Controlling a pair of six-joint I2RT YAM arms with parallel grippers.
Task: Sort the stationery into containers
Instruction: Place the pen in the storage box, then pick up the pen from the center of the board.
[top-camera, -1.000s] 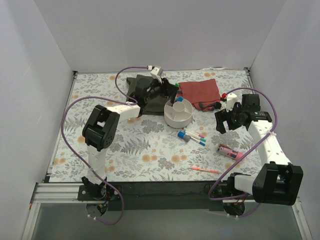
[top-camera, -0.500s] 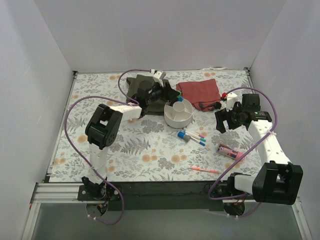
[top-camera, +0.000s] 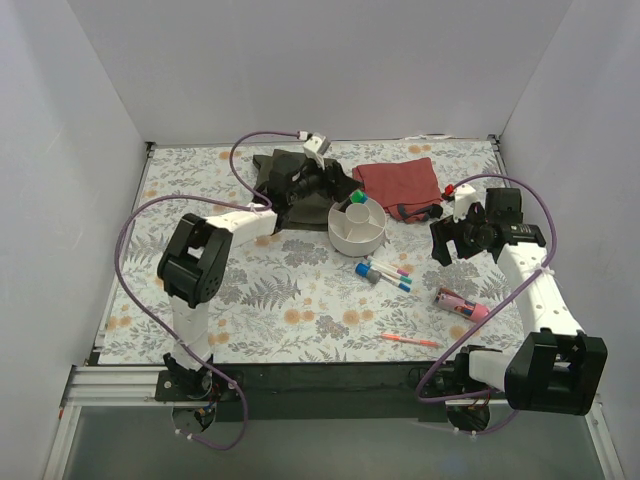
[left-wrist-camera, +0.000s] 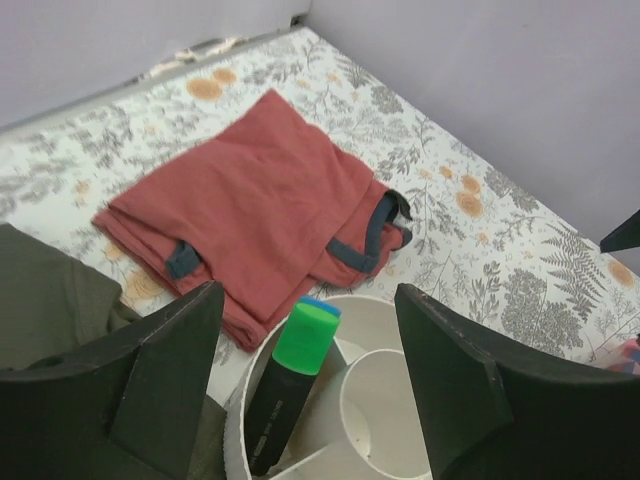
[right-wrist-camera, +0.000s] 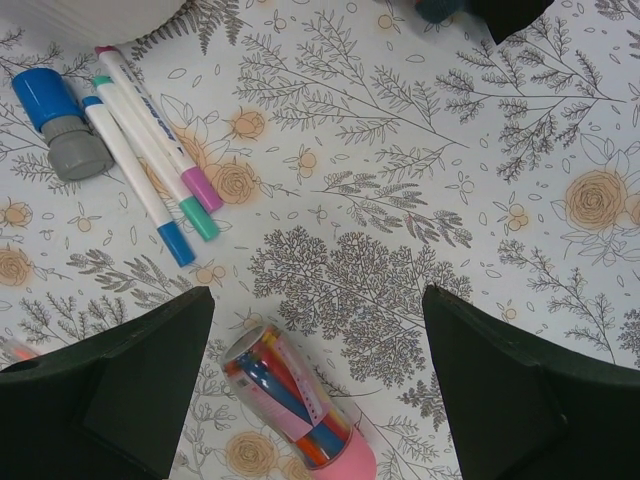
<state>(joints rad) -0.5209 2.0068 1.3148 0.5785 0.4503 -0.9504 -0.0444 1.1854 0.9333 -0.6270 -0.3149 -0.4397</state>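
Note:
The white divided bowl (top-camera: 357, 238) stands mid-table. A black marker with a green cap (top-camera: 357, 197) leans upright in its outer compartment; in the left wrist view the marker (left-wrist-camera: 290, 380) stands free between my fingers inside the bowl (left-wrist-camera: 372, 318). My left gripper (top-camera: 338, 186) (left-wrist-camera: 308, 295) is open just above the bowl's far-left rim and touches nothing. My right gripper (top-camera: 447, 243) (right-wrist-camera: 315, 300) is open and empty, above the table beyond the fat pink tube (top-camera: 461, 303) (right-wrist-camera: 300, 415). Three thin white pens (top-camera: 392, 274) (right-wrist-camera: 150, 150) and one capped marker (top-camera: 364, 270) (right-wrist-camera: 55, 110) lie near the bowl. A pink-orange pen (top-camera: 410, 340) lies near the front.
A folded red cloth (top-camera: 400, 183) (left-wrist-camera: 250, 200) lies right of and behind the bowl. An olive cloth (top-camera: 283, 172) (left-wrist-camera: 45, 300) lies under the left arm. White walls close in the left, back and right of the table.
The green-capped marker went down from the left gripper into the bowl's outer compartment and now stands free. The left gripper has opened. The right arm has barely moved.

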